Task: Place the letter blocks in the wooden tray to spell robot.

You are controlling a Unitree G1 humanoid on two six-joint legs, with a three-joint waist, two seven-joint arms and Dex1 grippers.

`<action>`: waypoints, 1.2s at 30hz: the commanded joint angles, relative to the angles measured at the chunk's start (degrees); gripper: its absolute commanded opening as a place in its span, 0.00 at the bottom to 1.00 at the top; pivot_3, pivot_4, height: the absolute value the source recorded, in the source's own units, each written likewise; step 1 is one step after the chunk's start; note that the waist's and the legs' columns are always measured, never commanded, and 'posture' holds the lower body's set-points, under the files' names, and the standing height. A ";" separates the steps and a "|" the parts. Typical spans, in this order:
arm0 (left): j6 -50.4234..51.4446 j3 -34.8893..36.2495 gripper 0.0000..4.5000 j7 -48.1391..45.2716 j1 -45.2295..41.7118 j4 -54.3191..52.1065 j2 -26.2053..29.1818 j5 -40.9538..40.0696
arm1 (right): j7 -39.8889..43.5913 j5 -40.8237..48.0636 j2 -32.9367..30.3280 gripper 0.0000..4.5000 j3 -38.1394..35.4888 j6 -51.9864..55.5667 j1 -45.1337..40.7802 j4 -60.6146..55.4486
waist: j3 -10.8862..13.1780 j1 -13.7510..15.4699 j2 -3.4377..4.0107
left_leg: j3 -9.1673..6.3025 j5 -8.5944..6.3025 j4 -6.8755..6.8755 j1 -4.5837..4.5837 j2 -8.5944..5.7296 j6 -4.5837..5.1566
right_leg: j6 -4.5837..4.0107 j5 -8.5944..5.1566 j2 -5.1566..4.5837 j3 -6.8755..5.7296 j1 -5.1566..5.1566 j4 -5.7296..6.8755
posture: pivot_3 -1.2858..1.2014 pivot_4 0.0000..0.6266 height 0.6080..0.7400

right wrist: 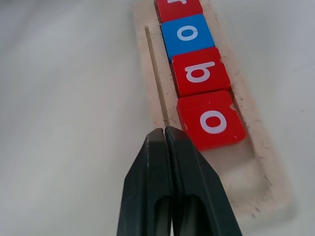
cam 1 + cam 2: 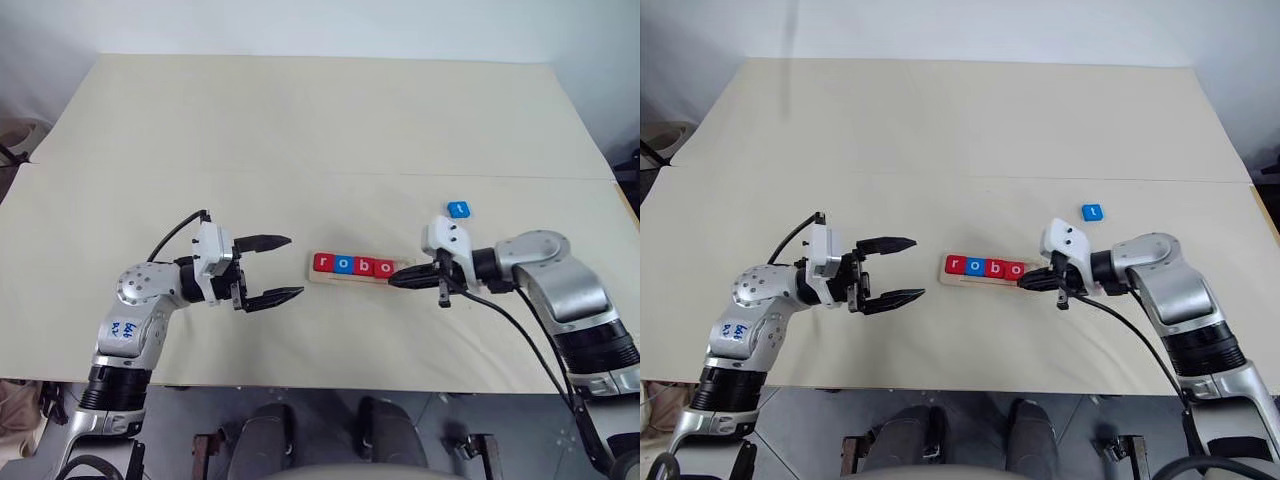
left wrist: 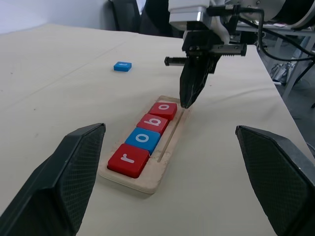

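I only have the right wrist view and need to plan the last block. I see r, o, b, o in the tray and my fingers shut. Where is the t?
Observer: The blue t block lies on the table, beyond the right gripper, outside the wooden tray.
Operator: Is the left gripper in the way?
Observer: No. The left gripper hovers off the tray's r end, fingers open, holding nothing.
Operator: Am I touching the tray?
Observer: Your tips sit at the tray's empty end beside the last o; contact is unclear.

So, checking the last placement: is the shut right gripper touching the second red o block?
Cannot tell. In the right wrist view the right gripper tips sit right beside the red o block, but no gap or contact shows plainly.
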 commanded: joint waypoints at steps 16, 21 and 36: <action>-0.04 1.13 1.00 0.78 1.29 -2.97 0.57 -1.11 | -3.69 5.64 -3.49 0.01 -10.63 2.82 5.58 -5.92 | 0.00 0.31 0.00 | -0.02 0.00 0.00 -0.01 0.00 0.00 | 0.00 0.00 0.00 -0.02 0.01 -0.01 | 0.52 0.24 1.00; -0.07 1.26 1.00 0.36 1.21 -2.08 0.65 -1.18 | -11.74 9.14 -1.71 0.26 -26.12 -1.18 16.97 -10.06 | 0.00 0.76 -0.01 | -0.01 0.00 -0.02 0.00 -0.01 0.00 | 0.00 0.00 0.00 -0.02 0.03 -0.04 | 0.52 0.24 1.00; -1.36 0.82 1.00 -2.57 -1.93 3.56 0.31 -0.58 | -26.13 9.13 9.59 0.99 -41.27 -21.00 41.39 -11.86 | -0.03 0.45 0.01 | 0.05 -0.01 -0.08 0.16 0.02 0.00 | -0.01 -0.01 0.04 0.10 0.07 0.04 | 0.52 0.24 1.00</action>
